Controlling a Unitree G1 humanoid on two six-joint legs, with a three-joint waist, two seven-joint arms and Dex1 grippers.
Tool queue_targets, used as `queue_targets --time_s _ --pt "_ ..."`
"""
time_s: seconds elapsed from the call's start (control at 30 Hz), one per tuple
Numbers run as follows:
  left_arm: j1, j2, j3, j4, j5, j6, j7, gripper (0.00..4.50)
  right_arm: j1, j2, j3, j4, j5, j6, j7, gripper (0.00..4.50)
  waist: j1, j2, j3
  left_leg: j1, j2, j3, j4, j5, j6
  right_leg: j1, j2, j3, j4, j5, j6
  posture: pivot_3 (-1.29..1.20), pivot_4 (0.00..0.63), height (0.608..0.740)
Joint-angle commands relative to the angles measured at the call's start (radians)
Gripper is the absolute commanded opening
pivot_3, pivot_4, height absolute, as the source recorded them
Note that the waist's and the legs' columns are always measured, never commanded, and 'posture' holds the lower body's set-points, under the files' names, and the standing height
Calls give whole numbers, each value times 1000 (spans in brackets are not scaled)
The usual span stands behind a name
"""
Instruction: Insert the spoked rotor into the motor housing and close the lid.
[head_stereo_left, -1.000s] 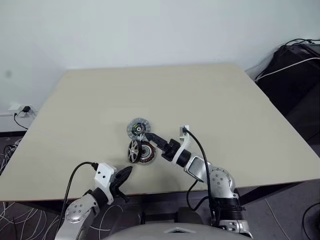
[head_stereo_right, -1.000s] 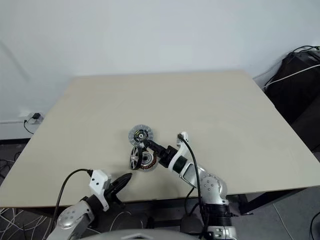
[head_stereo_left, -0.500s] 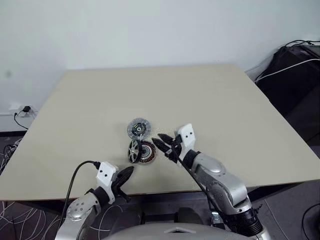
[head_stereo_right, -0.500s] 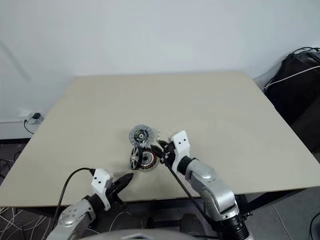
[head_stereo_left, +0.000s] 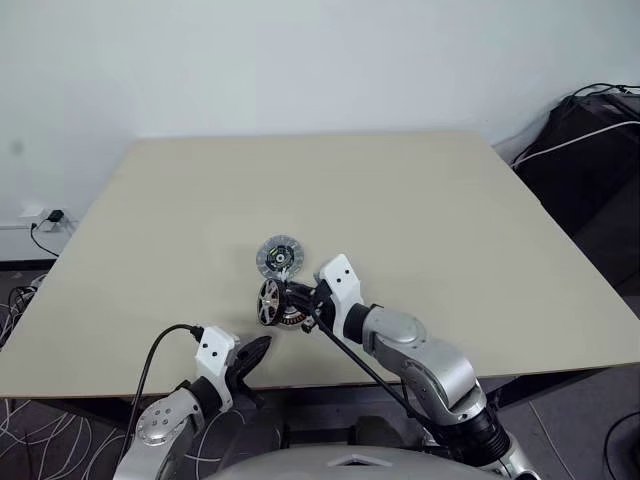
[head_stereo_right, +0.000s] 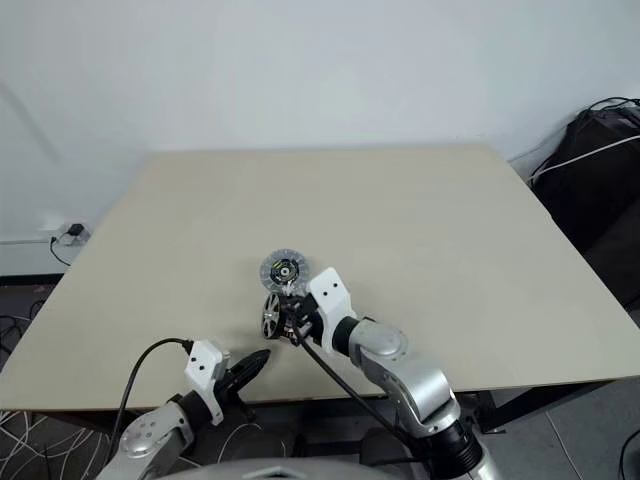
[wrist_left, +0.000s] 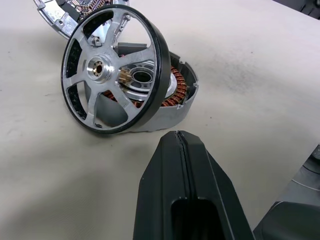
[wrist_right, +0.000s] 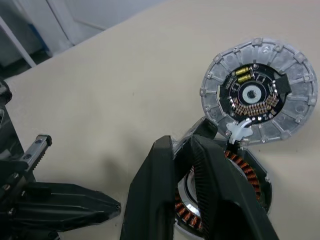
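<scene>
The spoked rotor (wrist_left: 95, 68) stands on edge with its spoked face toward my left gripper, leaning on the motor housing (wrist_left: 179, 95), whose copper windings show behind it. The lid (wrist_right: 260, 90) lies flat just beyond them, green board up. My right gripper (wrist_right: 182, 142) reaches over the housing (wrist_right: 247, 172) with its tip at the rotor's upper rim (head_stereo_left: 268, 301); I cannot tell whether it touches. My left gripper (wrist_left: 180, 137) is shut and empty, low at the table's near edge (head_stereo_left: 252, 350), a short way in front of the rotor.
The parts sit near the middle front of a wide beige table (head_stereo_left: 450, 220). A black bag with cables (head_stereo_left: 590, 120) stands off the table's right side. A wall socket and cable (head_stereo_left: 40, 220) are at the left.
My right gripper drew back from between lid and housing, rolled over, then came in leftward over the housing to the rotor. The left gripper, rotor, housing and lid stayed put.
</scene>
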Motion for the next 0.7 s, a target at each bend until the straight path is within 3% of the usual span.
queue_targets --time_s 0.03,0.23,0.7 --pt "-4 -3 2 -43 -10 -9 5 0 -37 55 -32 -9 30 73 -33 1822 0 0 0 0 0 0 0 0 0 0 0 0 0 0 0 0 0 740" --pt "-19 1 8 -53 -15 11 11 0 -61 179 -153 2 118 309 -112 3777 0 0 0 0 0 0 0 0 0 0 1 0 0 0 0 0 0 740" --pt "-11 -2 2 -45 -12 -3 11 0 -113 258 -218 73 151 477 -181 3777 -4 1 0 0 0 0 -1 0 0 -1 1 0 1 0 0 0 0 740"
